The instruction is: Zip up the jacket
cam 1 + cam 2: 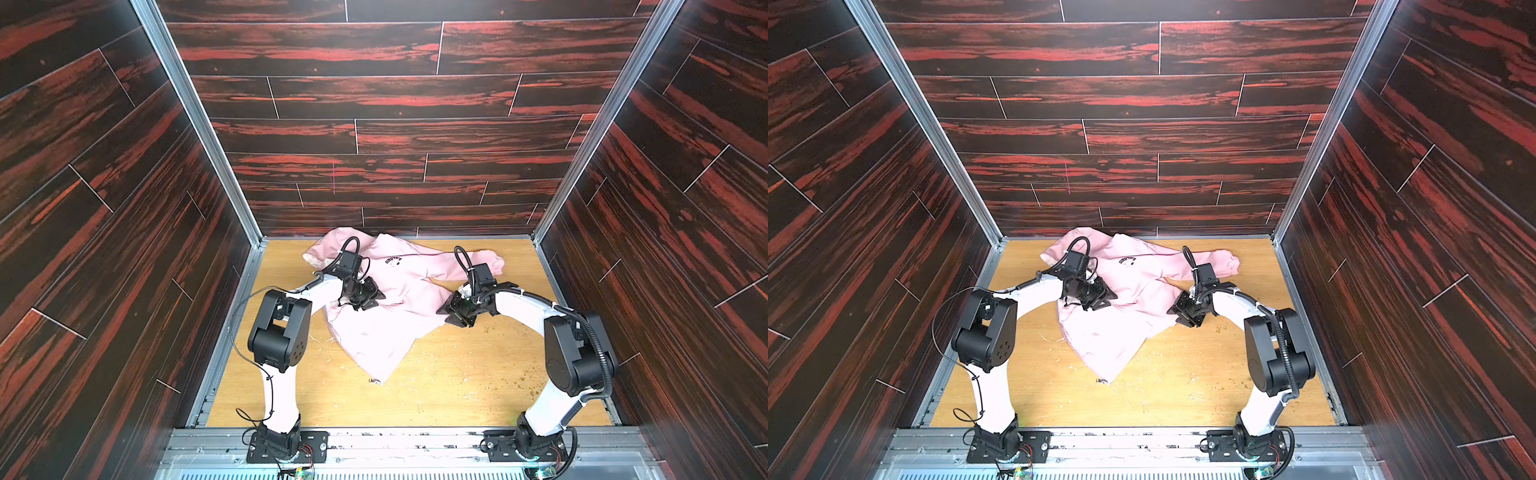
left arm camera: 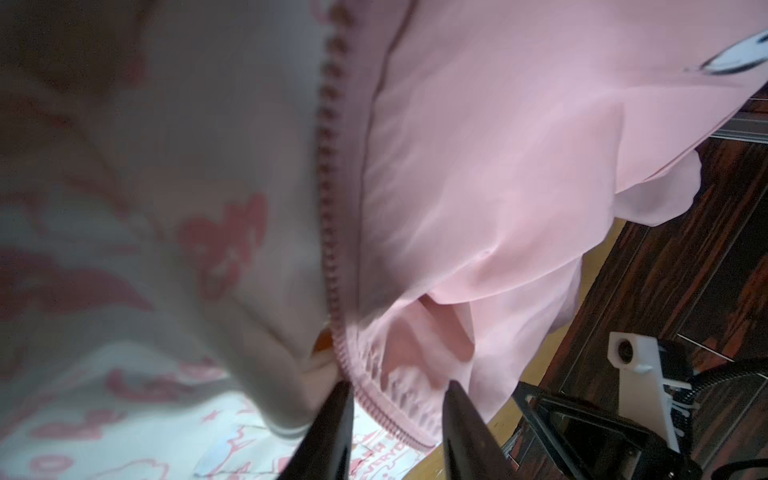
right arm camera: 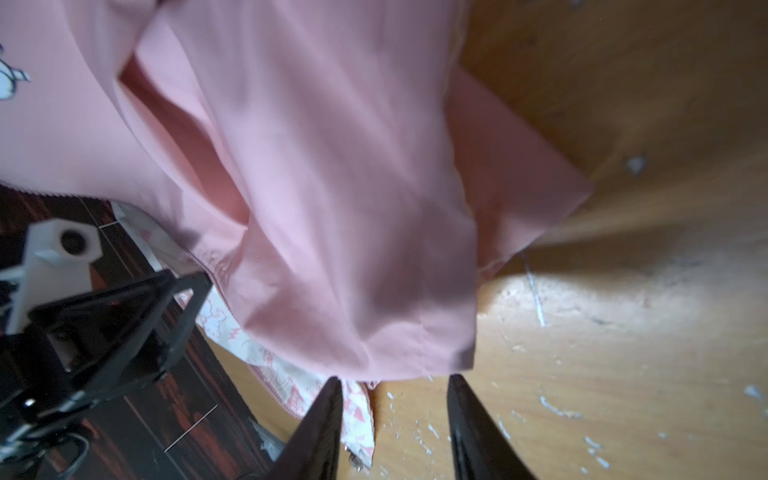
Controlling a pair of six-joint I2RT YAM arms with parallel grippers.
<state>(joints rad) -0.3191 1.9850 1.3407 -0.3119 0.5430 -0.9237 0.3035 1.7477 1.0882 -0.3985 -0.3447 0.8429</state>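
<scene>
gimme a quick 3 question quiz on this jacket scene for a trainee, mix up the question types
1. True or false: the jacket hangs from a hook.
2. Which part of the jacket shows between the fingers of the left gripper in its wrist view? A) zipper teeth B) a button C) a hood cord
3. Fill in: the jaws of the right gripper stand ____.

Key: 1 false, it lies on the table; 2 A; 3 open.

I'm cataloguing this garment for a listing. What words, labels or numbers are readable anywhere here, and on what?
The chest logo on the jacket: arched dark lettering, too small to read.
The lining print: pink letter-like marks, too blurred to read.
No other text shows.
</scene>
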